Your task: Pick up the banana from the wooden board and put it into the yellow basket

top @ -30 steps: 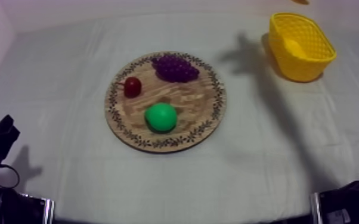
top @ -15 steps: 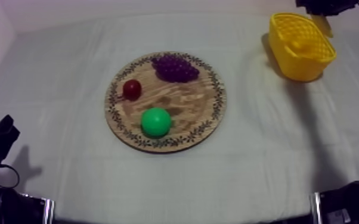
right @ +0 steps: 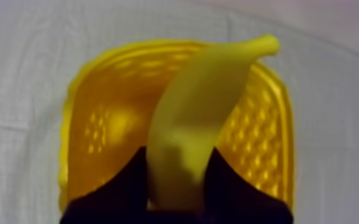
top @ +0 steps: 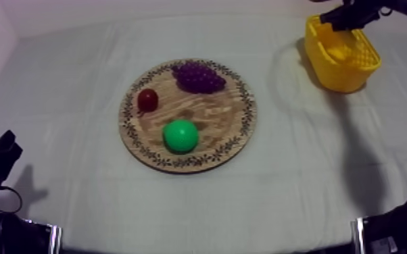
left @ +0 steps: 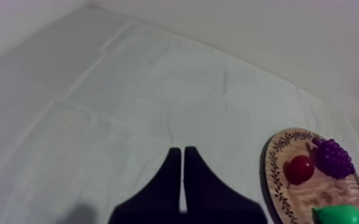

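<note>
2 fingers of my right gripper (right: pixel 177 170) grasp the banana (right: pixel 206 101), which hangs over the basket (right: pixel 92 119). My left gripper (left: pixel 183 173) is clenched on nothing, near the board (left: pixel 269 173) bearing grapes (left: pixel 333 158), a pear (left: pixel 337 214) and a small red fruit (left: pixel 299 169).

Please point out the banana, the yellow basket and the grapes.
banana (right: pixel 203 107), right wrist view, its middle.
yellow basket (top: pixel 345 77), top view, its front wall.
bunch of grapes (top: pixel 198 76), top view, its centre.
</note>
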You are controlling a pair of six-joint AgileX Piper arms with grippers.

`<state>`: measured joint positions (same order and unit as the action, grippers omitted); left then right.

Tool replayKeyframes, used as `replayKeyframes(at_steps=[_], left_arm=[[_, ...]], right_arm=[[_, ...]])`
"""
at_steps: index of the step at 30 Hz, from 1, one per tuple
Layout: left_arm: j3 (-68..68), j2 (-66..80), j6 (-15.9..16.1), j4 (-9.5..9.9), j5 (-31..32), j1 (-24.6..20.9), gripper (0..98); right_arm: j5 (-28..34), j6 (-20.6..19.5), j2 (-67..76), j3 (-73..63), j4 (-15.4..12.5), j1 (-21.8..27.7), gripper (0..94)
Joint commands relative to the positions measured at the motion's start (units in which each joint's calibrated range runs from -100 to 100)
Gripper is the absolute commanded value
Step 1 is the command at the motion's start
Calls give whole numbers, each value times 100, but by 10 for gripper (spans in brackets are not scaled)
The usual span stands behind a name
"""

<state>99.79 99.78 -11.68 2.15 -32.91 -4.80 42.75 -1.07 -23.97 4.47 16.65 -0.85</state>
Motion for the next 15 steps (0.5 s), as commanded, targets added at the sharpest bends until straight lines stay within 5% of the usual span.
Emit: replayKeyframes(at_steps=[1, 6, 10, 15], left_arm=[[-1, 5, 0, 3, 0, -1, 1], [-1, 5, 0, 3, 0, -1, 1], [-1, 5, -1, 3, 0, -1, 1], [-1, 5, 0, 3, 0, -1, 1]], right_arm=[[27, -27, -268, -13, 22, 8, 156], [-14, -87, -465, -15, 57, 26, 244], [-80, 17, -416, 58, 26, 42, 463], [-233, 80, 28, 337, -9, 89, 509]])
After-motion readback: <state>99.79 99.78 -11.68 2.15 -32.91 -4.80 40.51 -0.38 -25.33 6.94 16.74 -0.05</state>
